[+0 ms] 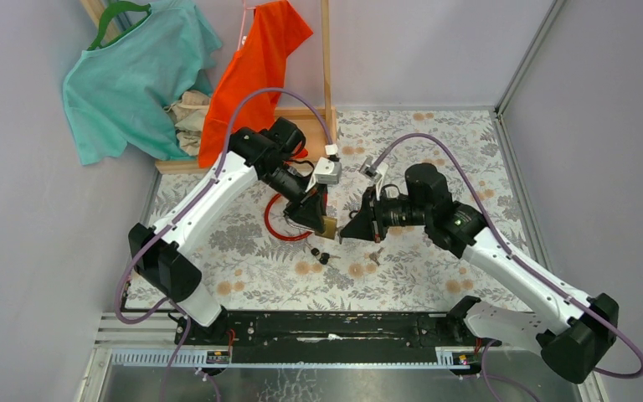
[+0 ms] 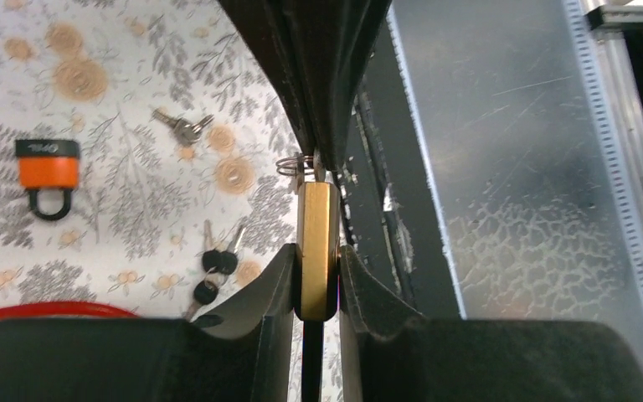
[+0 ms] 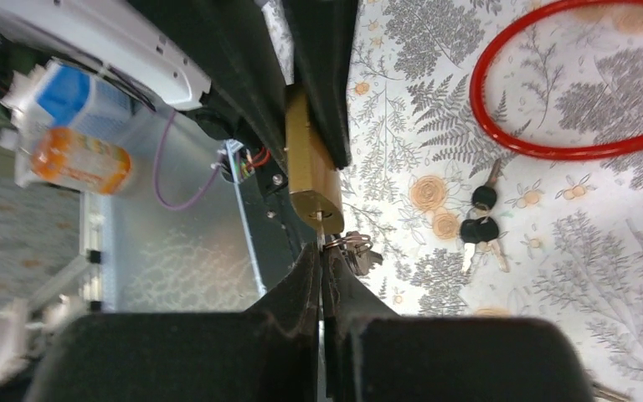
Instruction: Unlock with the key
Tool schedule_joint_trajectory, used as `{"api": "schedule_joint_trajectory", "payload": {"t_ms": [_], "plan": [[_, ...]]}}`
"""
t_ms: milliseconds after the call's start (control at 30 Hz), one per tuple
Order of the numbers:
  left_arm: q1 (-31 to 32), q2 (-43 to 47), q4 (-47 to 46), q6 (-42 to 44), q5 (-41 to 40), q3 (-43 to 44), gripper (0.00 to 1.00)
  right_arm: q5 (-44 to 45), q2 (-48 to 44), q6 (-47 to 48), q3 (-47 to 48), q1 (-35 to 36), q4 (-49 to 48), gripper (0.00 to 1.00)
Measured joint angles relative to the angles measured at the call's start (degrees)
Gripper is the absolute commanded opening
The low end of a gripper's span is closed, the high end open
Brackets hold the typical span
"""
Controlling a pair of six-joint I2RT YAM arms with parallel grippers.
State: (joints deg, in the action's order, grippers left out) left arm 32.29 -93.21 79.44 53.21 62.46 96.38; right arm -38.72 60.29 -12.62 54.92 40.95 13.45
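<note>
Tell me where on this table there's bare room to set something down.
Free: the far right corner of the table, and the near strip between the black keys and the rail. Crowded: the middle, with the red cable, brass padlock and those keys.

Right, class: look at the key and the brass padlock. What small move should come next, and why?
Probably a roll of the right gripper to turn the key: its blade seems already inside the brass padlock, which the left gripper clamps by its sides.
</note>
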Motion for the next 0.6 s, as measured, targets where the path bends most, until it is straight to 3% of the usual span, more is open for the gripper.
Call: {"api": "schedule_joint_trajectory", "payload": {"t_ms": [300,533,567,600], "plan": [[1.05,3.61,-10.14,-4.70,-7.26,-3.45,0.00,-12.85,3.26,-21.22,-8.04,-9.33,-16.68,0.00],[1.42,7.74,-13.35,-6.75,-9.40,-5.88,0.00,-16.96,4.72,-28.35,-8.28,-10.36,-20.96,0.00],[1.51,8.15,-13.86,-6.91,-9.84,-6.25,0.00,-17.38,4.83,-28.92,-8.28,-10.51,-21.09,0.01],[1.55,8.48,-14.21,-7.15,-10.05,-6.58,0.00,-17.84,5.01,-29.46,-8.26,-10.62,-21.20,0.09]]}}
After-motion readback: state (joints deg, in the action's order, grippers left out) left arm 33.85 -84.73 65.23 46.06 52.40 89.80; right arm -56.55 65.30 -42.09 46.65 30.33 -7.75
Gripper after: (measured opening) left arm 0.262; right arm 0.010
